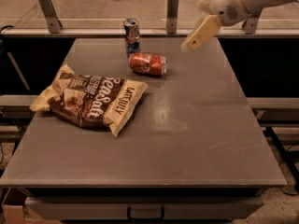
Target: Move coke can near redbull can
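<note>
The red coke can (148,63) lies on its side on the grey table (187,139), near the far edge. The slim blue and silver redbull can (131,36) stands upright just behind it and to its left, a small gap between them. My gripper (198,35) hangs in the air at the upper right, well to the right of both cans and above the table. It holds nothing.
A brown and cream chip bag (88,99) lies on the left half of the table. A rail with metal posts (173,6) runs behind the far edge. The table drops off on all sides.
</note>
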Action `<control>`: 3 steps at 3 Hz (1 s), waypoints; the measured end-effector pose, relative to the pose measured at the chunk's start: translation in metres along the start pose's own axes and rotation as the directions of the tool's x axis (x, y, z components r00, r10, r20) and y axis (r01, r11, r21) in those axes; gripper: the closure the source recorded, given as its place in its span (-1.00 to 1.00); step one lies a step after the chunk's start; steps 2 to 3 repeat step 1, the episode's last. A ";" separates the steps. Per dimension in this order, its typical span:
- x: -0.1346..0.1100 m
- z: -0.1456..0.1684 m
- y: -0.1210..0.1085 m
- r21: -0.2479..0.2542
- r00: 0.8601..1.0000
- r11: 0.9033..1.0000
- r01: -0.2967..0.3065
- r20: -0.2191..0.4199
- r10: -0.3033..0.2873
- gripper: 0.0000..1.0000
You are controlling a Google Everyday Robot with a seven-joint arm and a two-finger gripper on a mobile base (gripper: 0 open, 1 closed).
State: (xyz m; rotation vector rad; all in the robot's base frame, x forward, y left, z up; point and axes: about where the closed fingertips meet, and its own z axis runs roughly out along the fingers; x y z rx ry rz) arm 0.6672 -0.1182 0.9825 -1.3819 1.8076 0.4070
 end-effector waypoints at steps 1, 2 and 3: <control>0.016 -0.048 0.002 0.032 0.997 0.999 0.000 0.079 -0.002 -1.00; 0.016 -0.048 0.002 0.032 0.997 0.999 0.000 0.079 -0.002 -1.00; 0.016 -0.048 0.002 0.032 0.997 0.999 0.000 0.079 -0.002 -1.00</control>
